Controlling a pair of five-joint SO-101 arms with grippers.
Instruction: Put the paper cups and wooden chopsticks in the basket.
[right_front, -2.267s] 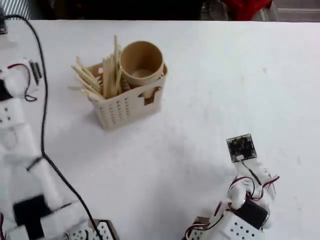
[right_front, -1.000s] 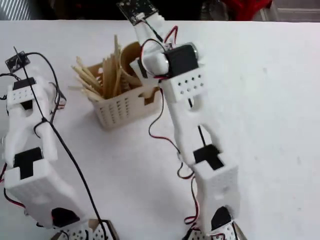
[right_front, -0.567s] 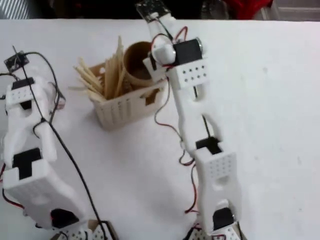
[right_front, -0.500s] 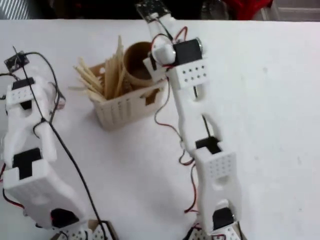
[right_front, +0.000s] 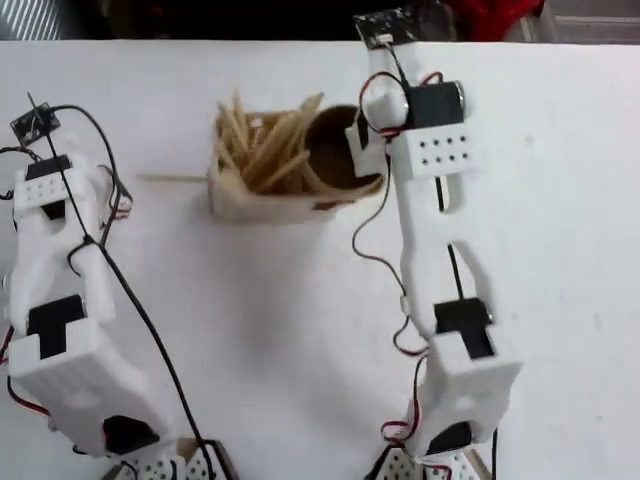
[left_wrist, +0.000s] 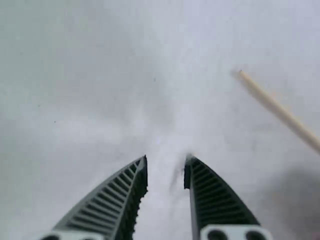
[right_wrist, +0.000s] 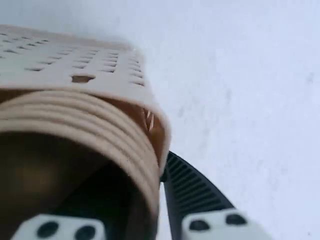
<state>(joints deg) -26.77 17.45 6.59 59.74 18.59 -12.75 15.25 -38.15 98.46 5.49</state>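
Note:
The perforated beige basket (right_front: 262, 204) sits tilted near the table's far middle, with several wooden chopsticks (right_front: 262, 150) fanning out of it. A stack of paper cups (right_front: 335, 160) stands in its right end, their ribbed rims (right_wrist: 85, 125) close to the right wrist camera. My right gripper (right_wrist: 146, 176) is shut on the cups' rim beside the basket wall (right_wrist: 65, 55): one dark finger (right_wrist: 192, 192) is outside and the other is hidden inside the cup. A loose chopstick (right_front: 175, 178) lies on the table left of the basket. My left gripper (left_wrist: 165, 165) hangs open over bare table near that chopstick's tip (left_wrist: 277, 110).
The left arm (right_front: 55, 250) stretches along the table's left side with a black cable (right_front: 130, 300) trailing beside it. The right arm (right_front: 440, 260) runs from the front edge up to the basket. White tabletop (right_front: 560, 200) lies open on the right.
The right arm has pulled the basket and cups to the right and turned them. One chopstick now lies alone on the table to the left. The left arm has stayed put.

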